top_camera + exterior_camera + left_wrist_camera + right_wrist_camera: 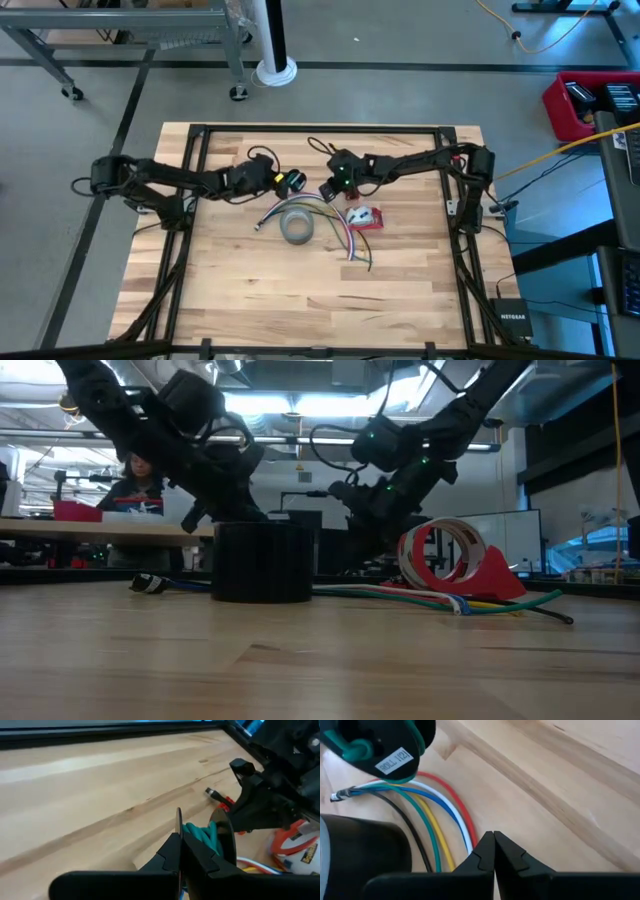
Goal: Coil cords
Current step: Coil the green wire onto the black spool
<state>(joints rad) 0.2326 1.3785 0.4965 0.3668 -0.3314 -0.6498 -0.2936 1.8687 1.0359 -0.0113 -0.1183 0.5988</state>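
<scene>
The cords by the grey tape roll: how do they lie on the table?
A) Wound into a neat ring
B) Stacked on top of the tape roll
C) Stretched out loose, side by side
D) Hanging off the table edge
C: the cords run in long loose strands past the grey tape roll on the table; the right wrist view shows them side by side, not wound up.
</scene>
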